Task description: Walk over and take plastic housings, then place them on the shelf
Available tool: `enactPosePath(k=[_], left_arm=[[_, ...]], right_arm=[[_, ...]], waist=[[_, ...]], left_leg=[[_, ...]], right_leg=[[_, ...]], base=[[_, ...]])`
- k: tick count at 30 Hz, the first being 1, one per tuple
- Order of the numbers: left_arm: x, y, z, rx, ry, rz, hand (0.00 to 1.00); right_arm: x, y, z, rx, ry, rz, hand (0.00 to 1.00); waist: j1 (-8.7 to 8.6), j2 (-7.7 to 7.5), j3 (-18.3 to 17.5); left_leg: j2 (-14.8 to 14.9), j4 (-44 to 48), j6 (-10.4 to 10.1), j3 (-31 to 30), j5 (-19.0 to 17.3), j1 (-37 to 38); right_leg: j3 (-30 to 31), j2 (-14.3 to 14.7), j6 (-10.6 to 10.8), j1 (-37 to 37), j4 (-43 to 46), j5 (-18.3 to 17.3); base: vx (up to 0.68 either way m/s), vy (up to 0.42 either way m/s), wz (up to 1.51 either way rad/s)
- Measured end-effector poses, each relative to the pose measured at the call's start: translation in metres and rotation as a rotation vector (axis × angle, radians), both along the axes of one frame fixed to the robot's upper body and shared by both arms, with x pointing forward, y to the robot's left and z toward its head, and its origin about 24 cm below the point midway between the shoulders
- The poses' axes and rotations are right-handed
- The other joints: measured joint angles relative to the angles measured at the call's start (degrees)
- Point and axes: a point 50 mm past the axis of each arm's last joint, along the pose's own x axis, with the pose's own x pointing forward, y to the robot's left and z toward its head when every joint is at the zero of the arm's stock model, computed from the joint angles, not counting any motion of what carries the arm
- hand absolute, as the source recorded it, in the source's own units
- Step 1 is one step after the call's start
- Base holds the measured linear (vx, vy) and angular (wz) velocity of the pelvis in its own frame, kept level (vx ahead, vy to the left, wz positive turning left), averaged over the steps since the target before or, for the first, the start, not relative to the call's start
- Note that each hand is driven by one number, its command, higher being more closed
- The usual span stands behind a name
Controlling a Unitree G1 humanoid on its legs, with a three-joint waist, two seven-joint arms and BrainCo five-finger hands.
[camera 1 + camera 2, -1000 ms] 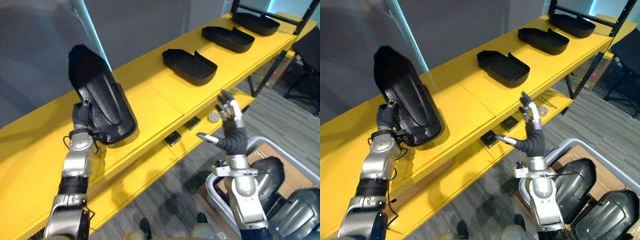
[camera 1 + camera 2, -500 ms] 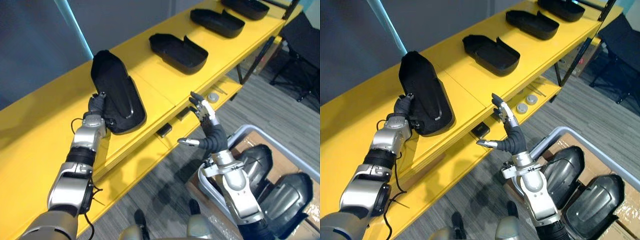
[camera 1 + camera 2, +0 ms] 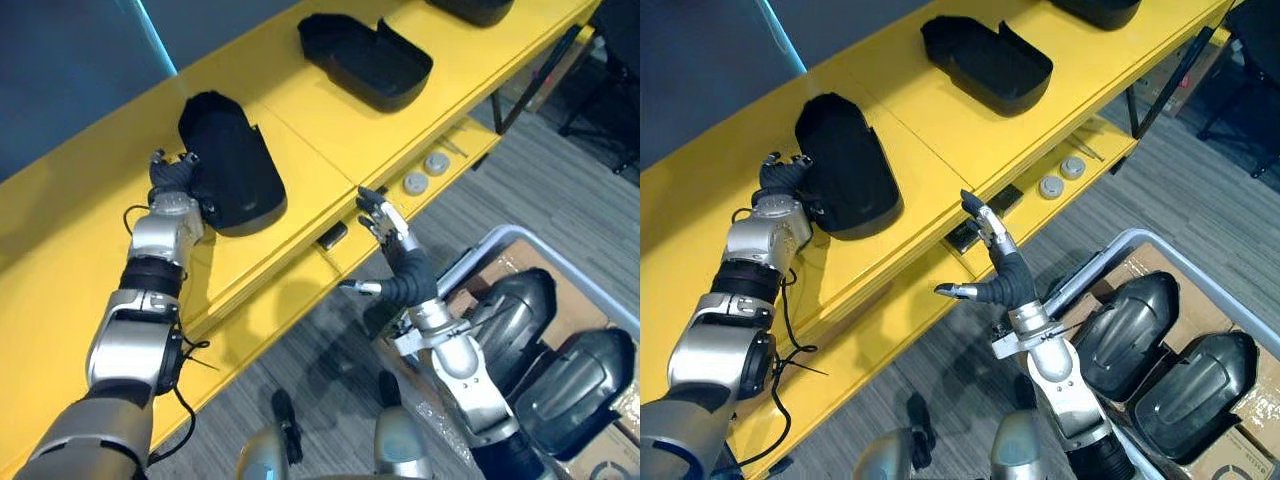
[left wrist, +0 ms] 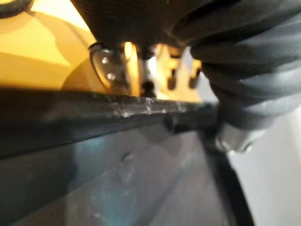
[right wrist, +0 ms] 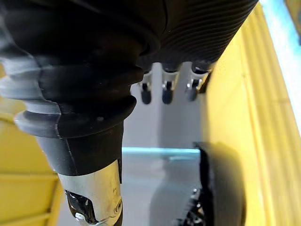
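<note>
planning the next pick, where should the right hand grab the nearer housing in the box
Probably the rim at its end facing the right hand, reached from above: the nearer housing lies dome-up, too broad and smooth for fingers to close anywhere else.

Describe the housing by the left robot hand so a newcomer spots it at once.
Find the long yellow shelf. Along its top runs a row of black housings; take the leftmost housing. It alone has the left robot hand at its edge.

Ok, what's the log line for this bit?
left hand: at housing | housing: lying on shelf | right hand: open, free
</note>
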Motion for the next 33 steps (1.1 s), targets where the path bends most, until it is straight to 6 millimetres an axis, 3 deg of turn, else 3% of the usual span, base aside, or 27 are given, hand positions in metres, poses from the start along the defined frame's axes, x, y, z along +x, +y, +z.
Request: enactPosePath(k=[6, 11, 13, 16, 20, 23, 28, 31, 33], left_arm=[[-0.004, 0.013, 0.004, -0.019, -0.044, 0.137, 0.00], [-0.005, 0.016, 0.016, -0.070, -0.188, 0.155, 0.00], [-0.005, 0.011, 0.029, -0.067, -0.298, 0.124, 0.00], [-0.023, -0.015, 0.068, -0.075, -0.622, -0.116, 0.00], [-0.067, -0.047, 0.088, -0.047, -0.890, -0.392, 0.00], [-0.093, -0.047, 0.078, -0.108, -0.972, -0.475, 0.00], [-0.123, -0.030, 0.046, -0.130, -0.969, -0.465, 0.00], [-0.140, -0.025, 0.018, -0.099, -0.896, -0.439, 0.00], [-0.151, -0.024, -0.015, -0.088, -0.775, -0.397, 0.00]], right_arm=[[0.000, -0.001, 0.000, 0.010, 0.001, -0.016, 0.00], [0.000, 0.000, -0.001, -0.008, -0.012, -0.028, 0.00], [0.003, 0.000, -0.002, -0.035, -0.024, -0.057, 0.00], [0.016, -0.001, 0.006, -0.058, -0.069, -0.105, 0.00], [0.032, -0.016, 0.023, -0.036, -0.118, -0.214, 0.00], [0.044, -0.029, 0.032, -0.017, -0.126, -0.297, 0.00], [0.066, -0.039, 0.030, -0.063, -0.037, -0.362, 0.00], [0.084, -0.042, 0.023, -0.121, 0.049, -0.405, 0.00], [0.099, -0.048, 0.022, -0.143, 0.121, -0.452, 0.00]], waist=[[-0.02, -0.01, 0.00], [0.03, -0.04, -0.01], [0.33, -0.22, -0.05], [1.11, -0.27, -0.07], [3.27, -0.28, -0.37], [3.79, -0.06, -2.33], [7.19, -0.06, -4.25], [9.61, 0.17, -5.34], [11.31, 0.27, -5.45]], left_leg=[[0.00, -0.17, 0.00, -0.04, 0.04, 0.00], [-0.08, -0.57, -0.01, -0.74, 0.65, 0.19], [-0.19, -2.27, -0.12, -1.38, 1.81, 0.99], [-0.49, -5.20, -0.25, -2.45, 3.73, 2.58], [-0.85, -9.89, -0.32, -2.88, 6.15, 5.88], [-1.04, -13.04, -0.45, -5.17, 8.39, 6.18], [-1.25, -13.05, -0.59, -7.62, 8.72, 7.04], [-1.52, -13.10, -0.56, -9.56, 9.20, 6.91], [-1.75, -13.13, -0.70, -11.66, 9.59, 6.87]], right_leg=[[-0.05, 0.01, 0.00, -0.04, 0.06, 0.00], [-0.53, 0.01, 0.00, 0.33, 0.24, 0.00], [-1.48, 0.02, -0.06, 0.85, 0.25, -0.03], [-2.88, 0.04, -0.14, 1.92, 0.25, -0.08], [-3.73, 0.03, -0.17, 3.54, -0.01, -0.17], [-6.31, 0.04, -0.07, 3.98, -0.10, -0.39], [-9.17, -0.13, -0.08, 6.95, -1.07, -0.60], [-11.25, -0.31, -0.18, 8.01, -1.09, -0.97], [-13.54, -0.34, -0.18, 9.59, -1.61, -0.99]], base=[[0.00, 0.000, 0.00], [-0.01, -0.004, 0.06], [-0.02, -0.020, 0.17], [-0.04, -0.023, 0.17], [-0.02, -0.012, 0.10], [-0.01, -0.011, 0.37], [-0.02, -0.003, 0.25], [-0.05, -0.002, 0.37], [-0.04, -0.006, 0.41]])
